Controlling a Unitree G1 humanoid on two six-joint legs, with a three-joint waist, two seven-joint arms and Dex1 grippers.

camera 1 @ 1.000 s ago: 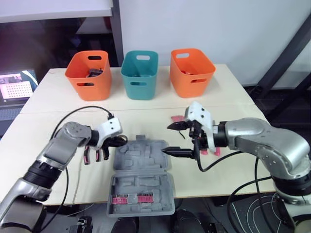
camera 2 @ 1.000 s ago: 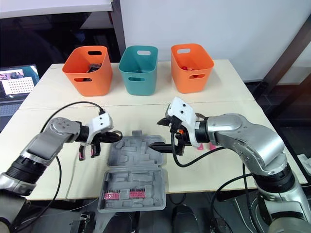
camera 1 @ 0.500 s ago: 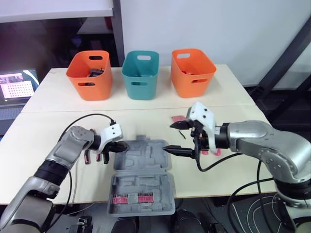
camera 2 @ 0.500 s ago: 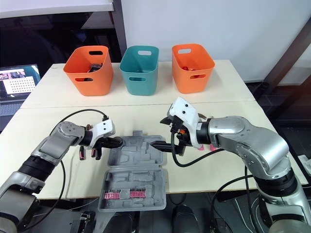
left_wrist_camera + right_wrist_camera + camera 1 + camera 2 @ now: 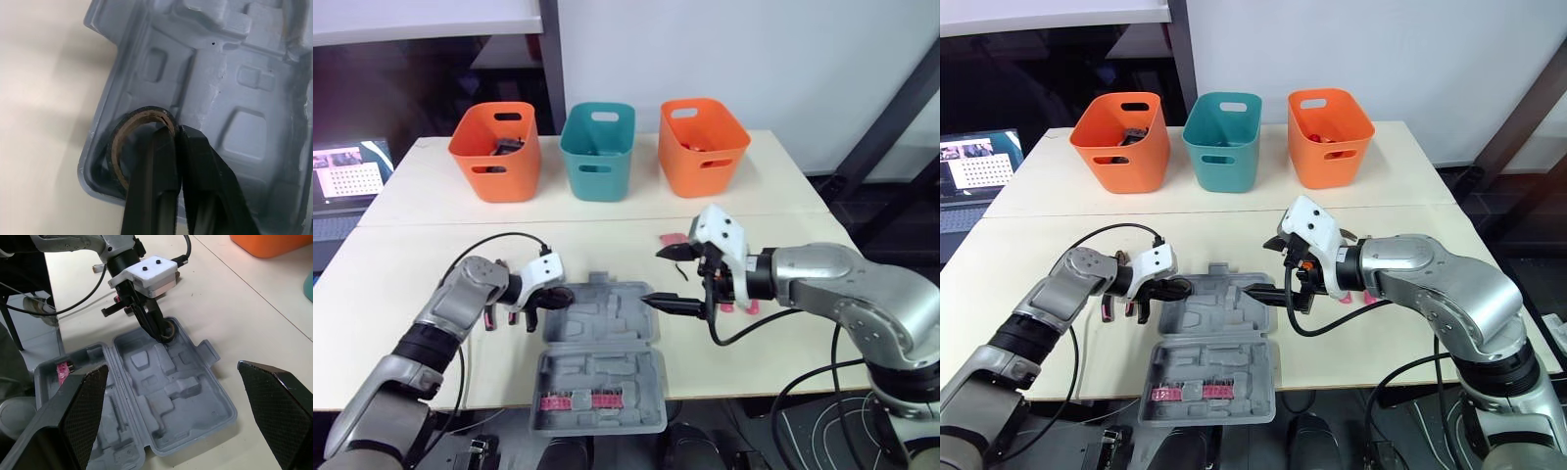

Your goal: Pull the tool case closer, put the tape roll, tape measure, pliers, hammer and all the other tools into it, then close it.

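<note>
The grey tool case (image 5: pixel 602 343) lies open in the middle of the table, its moulded recesses facing up. Its near half holds a strip of pink-red bits (image 5: pixel 578 402). My left gripper (image 5: pixel 177 131) is shut on the wall of the black tape roll (image 5: pixel 113 147), which sits in the case's far left corner. My right gripper (image 5: pixel 656 277) hangs open over the case's right edge, nothing between its fingers. Red-handled tools (image 5: pixel 509 315) lie on the table just left of the left gripper. Pink-handled items lie behind the right gripper (image 5: pixel 671 238) and beside the right forearm (image 5: pixel 744 305).
Three bins stand in a row at the back: orange (image 5: pixel 494 152), teal (image 5: pixel 597 152), orange (image 5: pixel 703 147). The left orange bin holds dark items. A black cable (image 5: pixel 499 238) loops over the table by my left arm. A screen (image 5: pixel 347 171) sits off the table's left edge.
My left gripper has carried the tape roll a little to the right and down, into the case's far left corner. The right gripper has barely moved.
</note>
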